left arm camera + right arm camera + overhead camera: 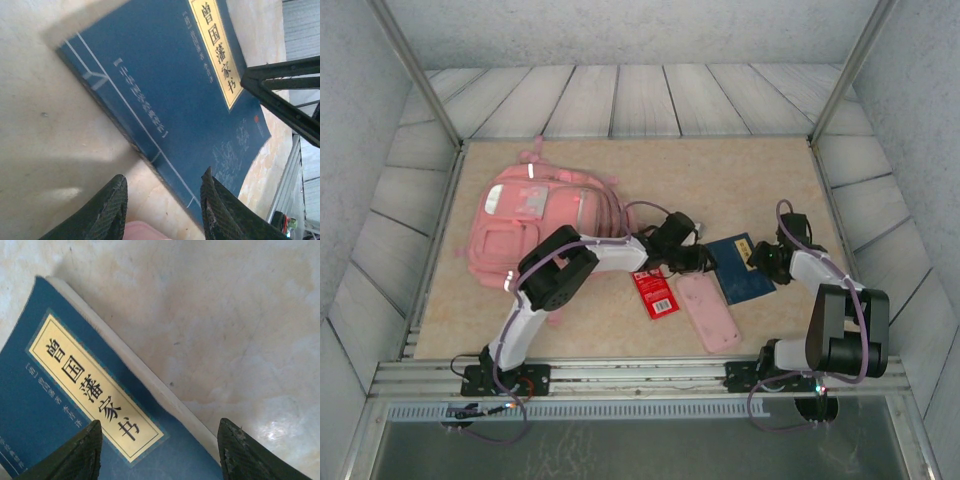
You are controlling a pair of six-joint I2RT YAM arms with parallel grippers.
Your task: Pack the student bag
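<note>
The student bag [535,225], a soft pink backpack, lies flat at the table's left. A blue book [740,268] with a yellow title label lies right of the middle. My left gripper [705,262] sits low at the book's left edge. In the left wrist view it [165,195] is open, and the book's [175,90] spine edge runs between its fingers without touching them. My right gripper [762,262] is at the book's right side. In the right wrist view it [160,440] stands open over the book's [75,405] page edge.
A red packet [655,292] and a flat pink pencil case [708,312] lie to the left of the book, in front of the left gripper. The pencil case's [140,231] end shows between the left fingers. A metal rail [640,375] bounds the near edge, and grey walls enclose the table.
</note>
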